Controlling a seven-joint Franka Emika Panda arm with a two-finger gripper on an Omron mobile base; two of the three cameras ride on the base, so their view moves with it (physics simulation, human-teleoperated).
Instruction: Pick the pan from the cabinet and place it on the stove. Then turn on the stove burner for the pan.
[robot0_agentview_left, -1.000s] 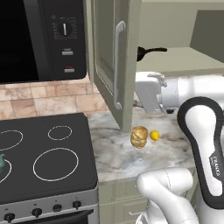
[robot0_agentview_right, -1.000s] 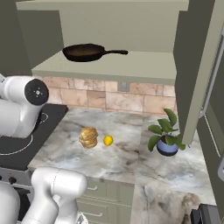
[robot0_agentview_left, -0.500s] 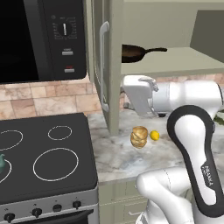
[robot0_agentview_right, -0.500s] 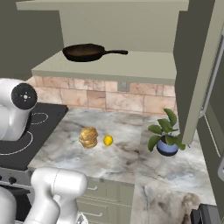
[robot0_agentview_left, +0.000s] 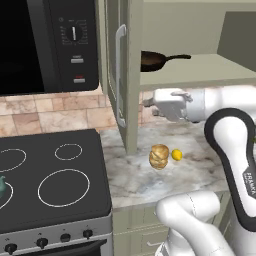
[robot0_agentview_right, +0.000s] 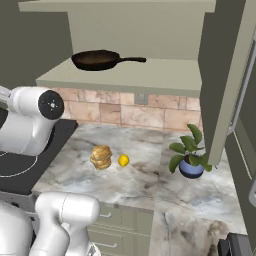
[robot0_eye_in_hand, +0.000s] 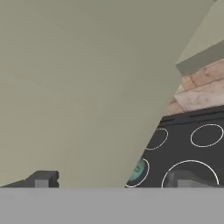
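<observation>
The dark pan (robot0_agentview_left: 152, 59) (robot0_agentview_right: 97, 59) lies on the lower shelf of the open upper cabinet (robot0_agentview_left: 200, 70) (robot0_agentview_right: 130, 75), its long handle pointing right. My gripper (robot0_agentview_left: 149, 104) (robot0_eye_in_hand: 116, 179) hangs below that shelf, just right of the cabinet's left door (robot0_agentview_left: 122, 75), open and holding nothing. In the hand view the door's green face (robot0_eye_in_hand: 78, 87) is close in front of the fingertips (robot0_eye_in_hand: 43, 178). The black stove (robot0_agentview_left: 30, 200) (robot0_eye_in_hand: 192, 122) sits lower left, with its large single-ring burner (robot0_agentview_left: 63, 186) bare.
A small teal kettle (robot0_agentview_left: 2, 187) (robot0_eye_in_hand: 139, 169) stands on the stove's left side. A bread roll (robot0_agentview_left: 160, 156) (robot0_agentview_right: 101, 156) and a lemon (robot0_agentview_left: 176, 154) (robot0_agentview_right: 123, 160) lie on the marble counter, with a potted plant (robot0_agentview_right: 189, 155) further right. The black microwave (robot0_agentview_left: 45, 45) hangs over the stove.
The cabinet's left door has swung wider and now stands edge-on to the left base camera, baring more of the pan. My hand has shifted a little to the right.
</observation>
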